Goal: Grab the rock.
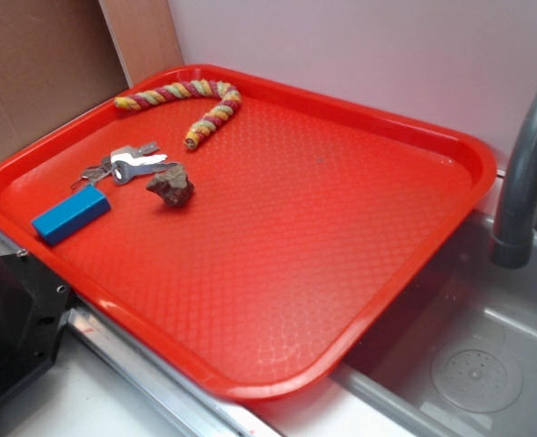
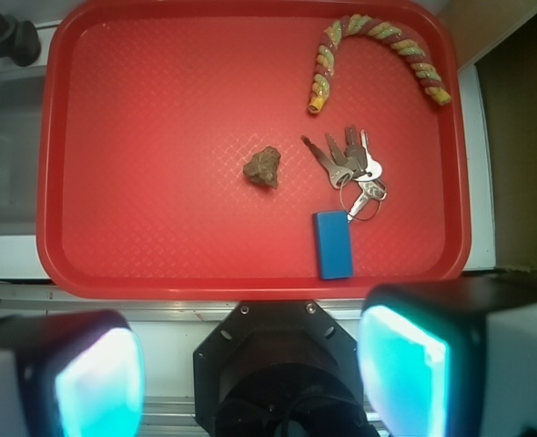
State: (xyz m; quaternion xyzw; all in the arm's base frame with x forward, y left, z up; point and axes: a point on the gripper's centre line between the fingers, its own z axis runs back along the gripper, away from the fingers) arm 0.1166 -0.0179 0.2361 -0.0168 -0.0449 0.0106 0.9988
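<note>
The gripper (image 2: pixel 250 373) hangs high with its pads spread wide and empty, seemingly to survey the red tray (image 2: pixel 159 273), where the rock (image 2: pixel 263 167) lies apart, left of the keys (image 2: pixel 349 164) and blue block (image 2: pixel 333 244).

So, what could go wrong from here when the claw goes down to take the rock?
1. The rock is lumpy with angular faces, so it may slip or twist out of the fingers.
2. The keys and the blue block lie near it on the tray; a descent off to that side might knock them.
3. The open claw is above the tray's near edge, not above the rock, so it must first travel forward.
</note>
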